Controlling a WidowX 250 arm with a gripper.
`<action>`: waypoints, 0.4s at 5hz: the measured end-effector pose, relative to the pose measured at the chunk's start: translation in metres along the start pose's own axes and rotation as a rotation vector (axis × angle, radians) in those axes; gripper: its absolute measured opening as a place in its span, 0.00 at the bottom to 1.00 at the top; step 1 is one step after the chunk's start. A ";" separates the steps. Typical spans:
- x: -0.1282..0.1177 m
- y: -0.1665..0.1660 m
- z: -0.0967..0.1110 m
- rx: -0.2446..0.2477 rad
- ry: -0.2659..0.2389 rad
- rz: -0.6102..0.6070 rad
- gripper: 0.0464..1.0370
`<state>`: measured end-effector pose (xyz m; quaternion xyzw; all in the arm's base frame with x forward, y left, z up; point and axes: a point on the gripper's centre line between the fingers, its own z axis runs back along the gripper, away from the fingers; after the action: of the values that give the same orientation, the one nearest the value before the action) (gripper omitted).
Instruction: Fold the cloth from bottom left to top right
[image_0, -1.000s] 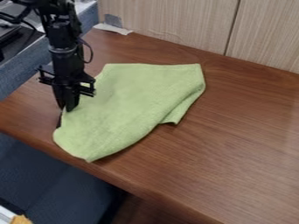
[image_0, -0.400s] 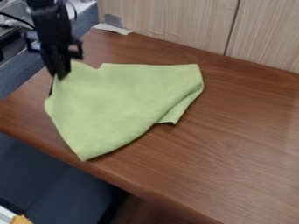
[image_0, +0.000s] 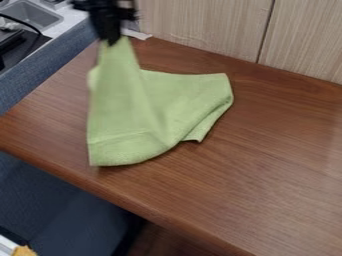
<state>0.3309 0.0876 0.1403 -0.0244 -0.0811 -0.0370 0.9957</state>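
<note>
A bench (image_0: 267, 165) with a smooth, streaked brown wood grain and a rounded edge is seen, and the cloth (image_0: 123, 107) is lain partly across it and partly drawn upward. Beyond the cloth, the bench is bordered by a wall (image_0: 200, 25) of pale panels, finely lined with grain and divided by a dark upright seam.

The cloth itself is soft, green and matt. Its left part is pulled into a tall, narrow peak, with a broad drape hung beneath and a curved lower edge banded by a hem-like line. Its right part is spread low on the bench, where a rounded fold and a small pointed flap are formed.

Above the cloth's left part, the black gripper (image_0: 111, 41) is held, pointed downward, and the raised tip of the cloth is clamped between its fingers (image_0: 105, 31).

Well beyond the cloth, to the upper left, a grey basin (image_0: 33, 15) with rounded corners is set. Just beside the peak of the cloth, a thin whitish strip (image_0: 141, 35) is placed near the wall.
</note>
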 end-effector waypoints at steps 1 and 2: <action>0.023 -0.049 0.000 -0.047 -0.041 -0.184 0.01; 0.030 -0.087 -0.019 -0.074 -0.035 -0.338 0.01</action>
<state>0.3563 -0.0025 0.1304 -0.0475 -0.0997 -0.2066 0.9722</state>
